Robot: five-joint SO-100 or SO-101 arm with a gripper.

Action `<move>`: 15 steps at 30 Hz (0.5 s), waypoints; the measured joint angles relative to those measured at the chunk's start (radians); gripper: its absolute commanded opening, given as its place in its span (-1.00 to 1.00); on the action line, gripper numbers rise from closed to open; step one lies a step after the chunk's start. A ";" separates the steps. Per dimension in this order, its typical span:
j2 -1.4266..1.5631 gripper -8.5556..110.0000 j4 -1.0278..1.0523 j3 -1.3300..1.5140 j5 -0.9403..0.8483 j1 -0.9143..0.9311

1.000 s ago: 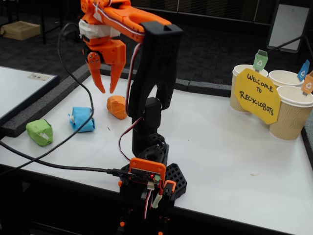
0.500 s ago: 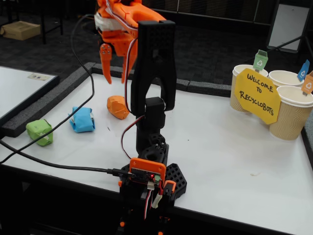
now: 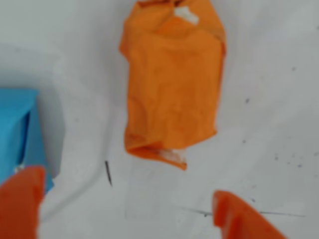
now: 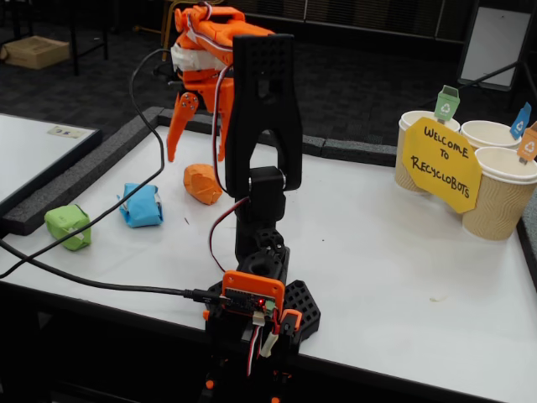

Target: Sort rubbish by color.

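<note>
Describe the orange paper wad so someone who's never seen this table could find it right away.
On the white table, look to the left of the black arm in the fixed view, under the open orange gripper. The orange wad lies there, rightmost of three wads in a row; its neighbours are a light blue wad and a green wad.

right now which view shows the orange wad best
The wrist view: the orange wad fills the frame from directly above, creases and tape visible. In the fixed view the orange wad is small and distant, below the open gripper.
</note>
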 measured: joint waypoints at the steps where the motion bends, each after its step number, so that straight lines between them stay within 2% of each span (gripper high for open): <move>1: -0.005 -0.40 -0.009 0.000 0.000 0.002; 15: -0.109 -0.43 -0.074 -0.067 0.000 0.058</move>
